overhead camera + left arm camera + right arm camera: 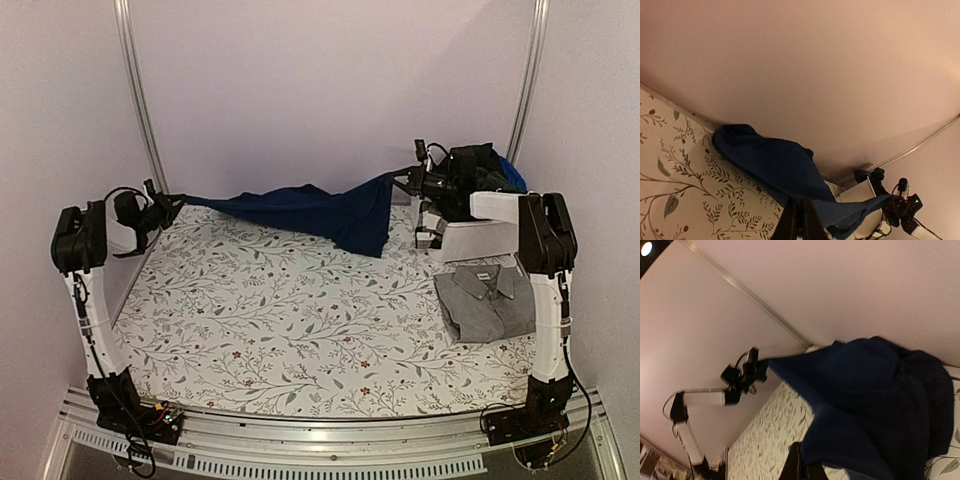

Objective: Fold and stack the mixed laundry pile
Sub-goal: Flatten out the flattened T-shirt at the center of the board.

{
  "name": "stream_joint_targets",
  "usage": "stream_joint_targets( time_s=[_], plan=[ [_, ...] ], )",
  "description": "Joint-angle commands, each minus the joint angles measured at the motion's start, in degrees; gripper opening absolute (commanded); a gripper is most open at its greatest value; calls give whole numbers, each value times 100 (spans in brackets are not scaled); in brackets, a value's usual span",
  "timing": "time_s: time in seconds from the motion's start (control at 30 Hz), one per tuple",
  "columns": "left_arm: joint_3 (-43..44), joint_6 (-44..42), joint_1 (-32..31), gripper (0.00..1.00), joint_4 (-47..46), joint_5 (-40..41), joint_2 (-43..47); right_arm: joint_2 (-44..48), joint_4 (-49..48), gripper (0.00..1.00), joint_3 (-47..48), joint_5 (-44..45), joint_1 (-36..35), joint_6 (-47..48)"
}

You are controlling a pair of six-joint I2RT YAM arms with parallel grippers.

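A navy blue garment [320, 212] hangs stretched above the back of the table between my two grippers, and its middle sags onto the floral cloth. My left gripper [178, 201] is shut on its left end. In the left wrist view the fingers [791, 225] pinch the navy cloth [775, 160]. My right gripper [402, 180] is shut on the right end. In the right wrist view the navy garment [875, 400] drapes over the fingers [794, 466]. A folded grey shirt with a collar [487, 300] lies at the right. Dark garments [480, 165] sit heaped in the bin.
A white plastic bin [462, 238] stands at the back right, just behind the grey shirt. The floral table cloth [290, 320] covers the table. Walls close in at the back and at both sides. A metal rail runs along the near edge.
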State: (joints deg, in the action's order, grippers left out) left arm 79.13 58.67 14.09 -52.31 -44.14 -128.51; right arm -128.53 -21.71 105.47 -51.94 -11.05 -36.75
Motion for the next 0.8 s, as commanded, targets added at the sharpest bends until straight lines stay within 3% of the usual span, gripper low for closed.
stream_joint_targets(
  time_s=[0.0, 0.3, 0.6, 0.77],
  plan=[
    [-3, -145, 76, 3, 115, 175, 432, 229, -1, 0, -507, 9, -118, 324],
    [-707, -588, 109, 6, 1031, 237, 1435, 895, 411, 0, -838, 36, -154, 343],
    [-2435, -1078, 150, 7, 2775, 1334, 3420, 2228, 1777, 0, -1889, 645, -615, 830],
    [-3016, -1482, 155, 8, 3934, 1859, 4448, 2973, 1991, 0, -2988, 1215, -1091, 926]
  ],
)
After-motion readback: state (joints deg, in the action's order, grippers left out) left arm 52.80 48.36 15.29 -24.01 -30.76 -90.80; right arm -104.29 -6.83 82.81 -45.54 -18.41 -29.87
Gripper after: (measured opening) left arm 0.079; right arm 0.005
